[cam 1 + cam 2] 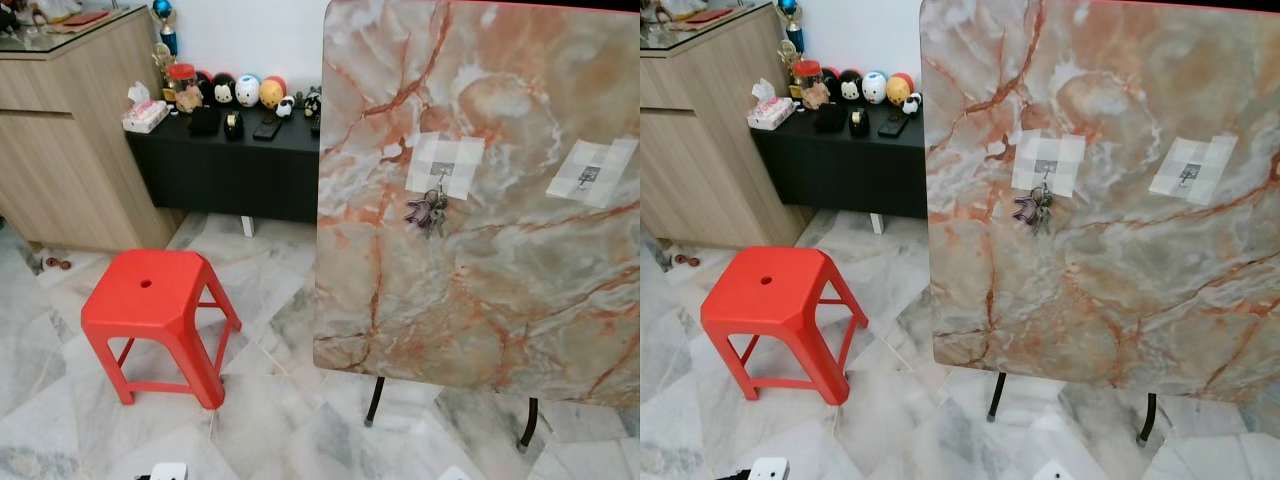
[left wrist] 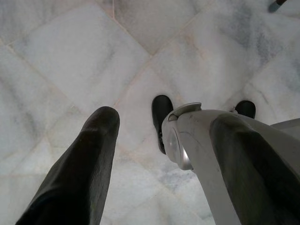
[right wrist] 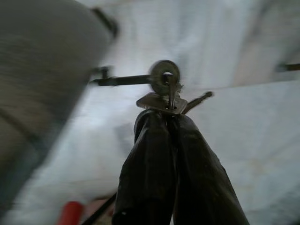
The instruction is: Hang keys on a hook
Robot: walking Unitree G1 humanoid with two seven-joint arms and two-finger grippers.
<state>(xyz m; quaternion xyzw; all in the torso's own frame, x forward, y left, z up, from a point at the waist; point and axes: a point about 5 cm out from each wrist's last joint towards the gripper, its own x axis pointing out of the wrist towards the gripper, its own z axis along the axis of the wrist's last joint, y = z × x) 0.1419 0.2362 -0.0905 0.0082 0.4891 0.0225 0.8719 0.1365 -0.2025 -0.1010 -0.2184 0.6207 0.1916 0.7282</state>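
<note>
A marbled tabletop point(image 1: 480, 290) stands on edge in front of me, with two hooks taped to it under white patches. A bunch of keys point(image 1: 428, 211) hangs from the left hook point(image 1: 441, 170). The right hook point(image 1: 590, 176) has nothing on it. In the blurred right wrist view my right gripper point(image 3: 168, 117) is shut on a second set of keys point(image 3: 164, 80), with a ring and key blades sticking out past the fingertips. My left gripper point(image 2: 164, 119) hangs open over the marble floor, beside my own leg.
A red plastic stool point(image 1: 157, 310) stands on the floor left of the tabletop. Behind it a black low cabinet point(image 1: 225, 160) carries toys and a tissue box, with a wooden cabinet point(image 1: 70, 130) at far left. Thin black table legs point(image 1: 374, 400) reach the floor.
</note>
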